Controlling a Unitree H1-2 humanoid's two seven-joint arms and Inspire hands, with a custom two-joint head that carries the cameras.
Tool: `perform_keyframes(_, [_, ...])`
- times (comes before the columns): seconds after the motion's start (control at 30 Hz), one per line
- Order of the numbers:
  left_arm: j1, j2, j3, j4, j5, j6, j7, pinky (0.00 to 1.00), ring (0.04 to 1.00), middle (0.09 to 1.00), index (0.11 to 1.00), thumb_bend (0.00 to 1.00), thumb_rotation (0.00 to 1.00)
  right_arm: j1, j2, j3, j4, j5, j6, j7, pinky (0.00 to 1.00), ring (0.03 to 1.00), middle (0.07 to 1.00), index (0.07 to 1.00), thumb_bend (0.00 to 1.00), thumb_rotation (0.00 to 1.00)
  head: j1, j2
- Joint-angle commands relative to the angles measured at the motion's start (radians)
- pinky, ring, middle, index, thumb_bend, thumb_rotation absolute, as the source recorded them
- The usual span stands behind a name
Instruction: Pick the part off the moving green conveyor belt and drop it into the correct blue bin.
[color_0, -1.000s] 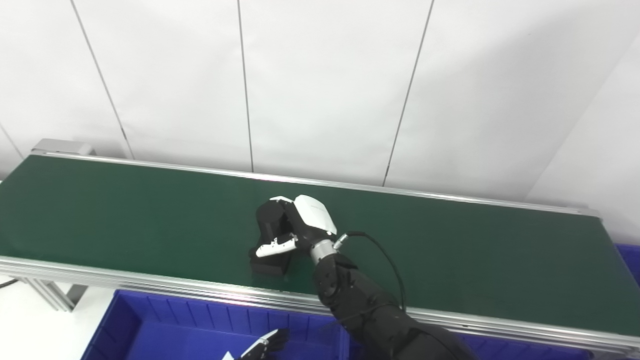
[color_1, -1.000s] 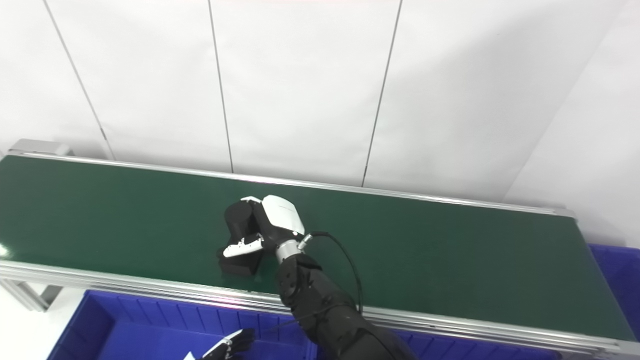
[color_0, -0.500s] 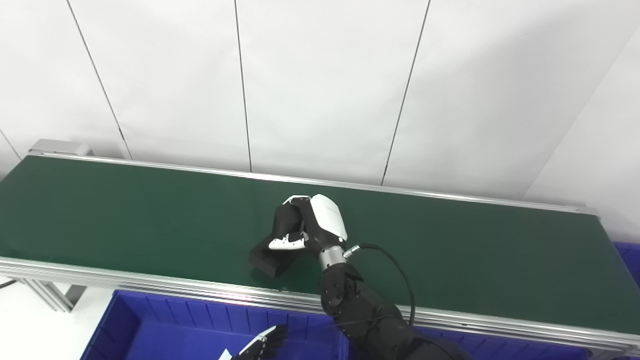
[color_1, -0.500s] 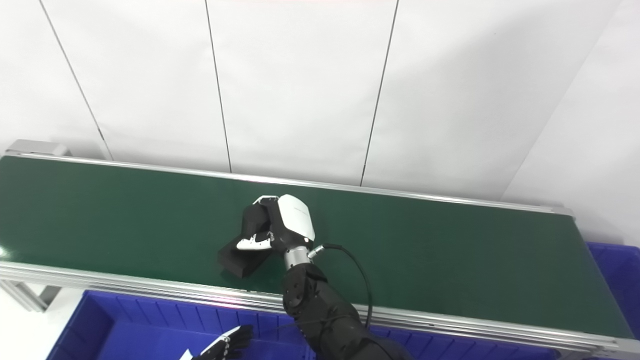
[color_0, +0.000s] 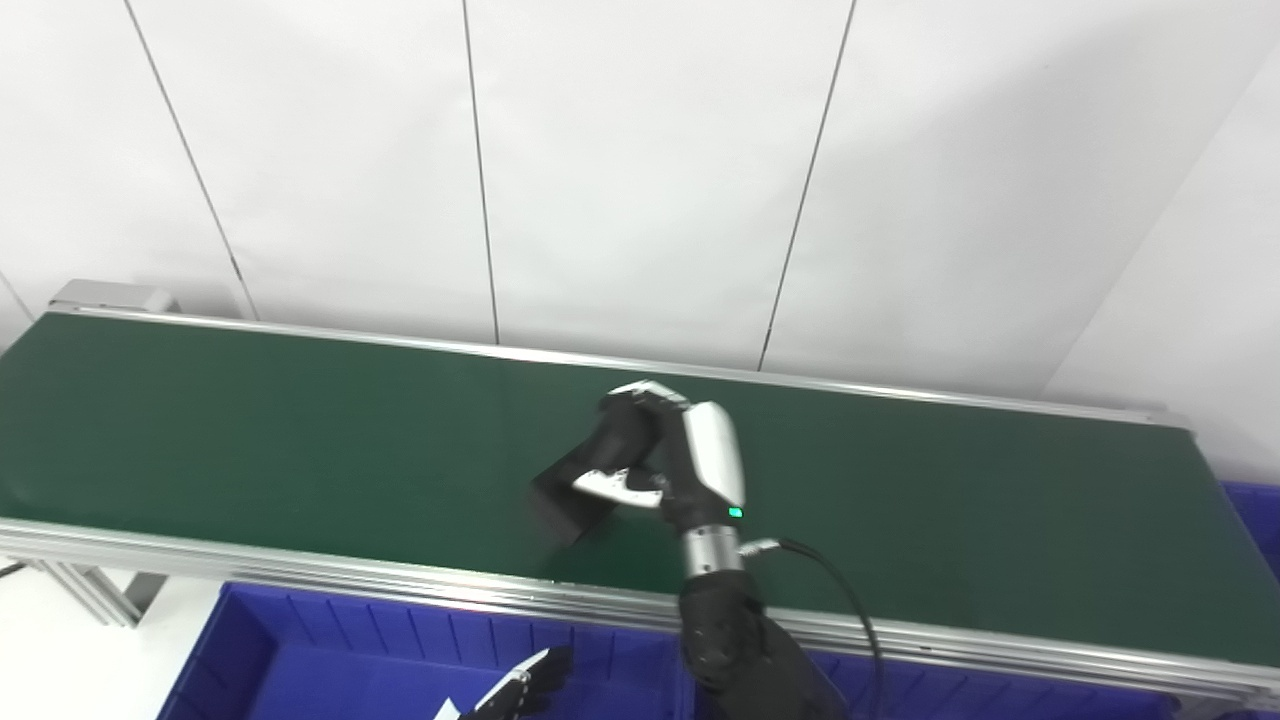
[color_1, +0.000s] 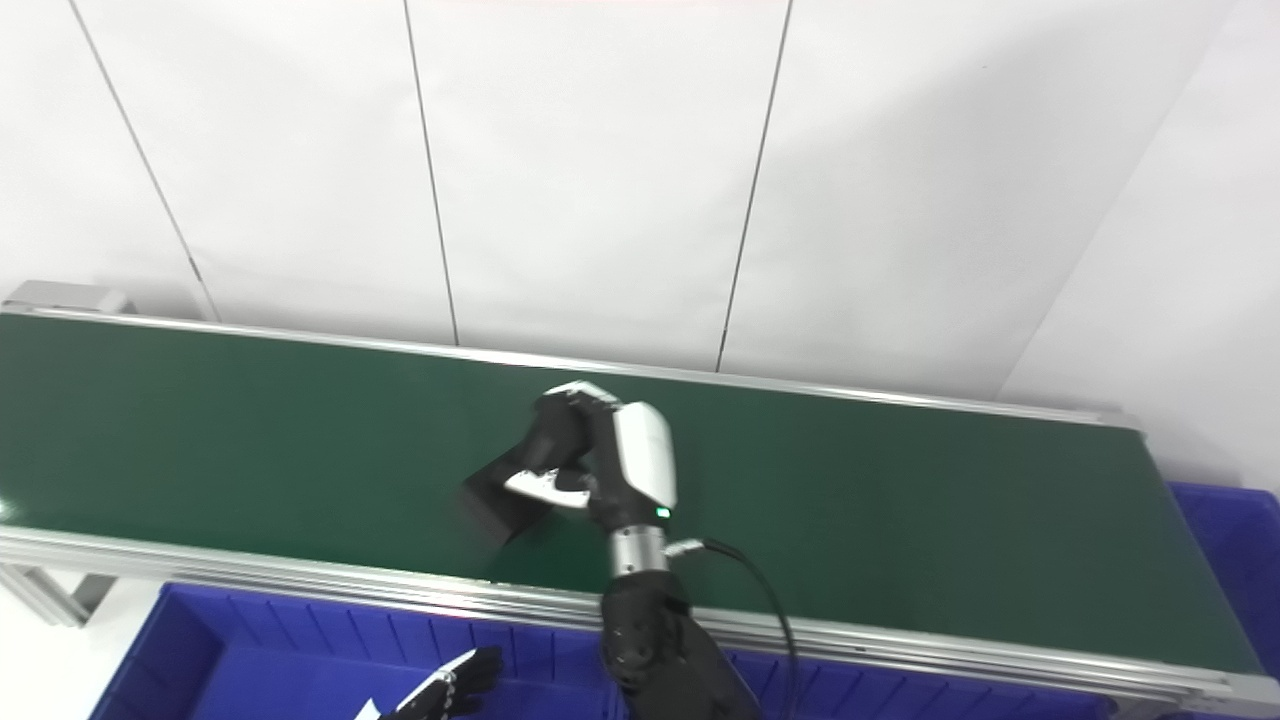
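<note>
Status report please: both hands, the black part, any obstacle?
Right hand shut on black part over belt. Left hand low above blue bin, state unclear. No obstacle seen.

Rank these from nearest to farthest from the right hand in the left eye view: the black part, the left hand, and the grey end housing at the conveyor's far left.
1. The black part: in the right hand's grasp, on its left side.
2. The left hand: below, at the picture's bottom edge, over the blue bin.
3. The grey end housing: far left, at the conveyor belt's end.
</note>
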Motion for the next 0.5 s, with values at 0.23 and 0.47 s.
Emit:
perform_keyframes(0.23, [0.008,-0.001,0.044,-0.081,-0.046,-0.038,-0.068,0.85,0.881,0.883,0.864,0.89,0.44,0.301,-0.089,-0.079,-0.521,-0.027,0.116,0.155,0.38,0.393,0.495,0.558,0.51,0.0,0.003,0.067])
perform_keyframes(0.47, [0.007,-0.018,0.08,-0.114,-0.051,-0.038,-0.122,0.83,0.871,0.874,0.854,0.9,0.42,0.448,-0.115,-0.122,-0.66,-0.039,0.136,0.203,0.38,0.397,0.496,0.556,0.51,0.0,0.017,0.1])
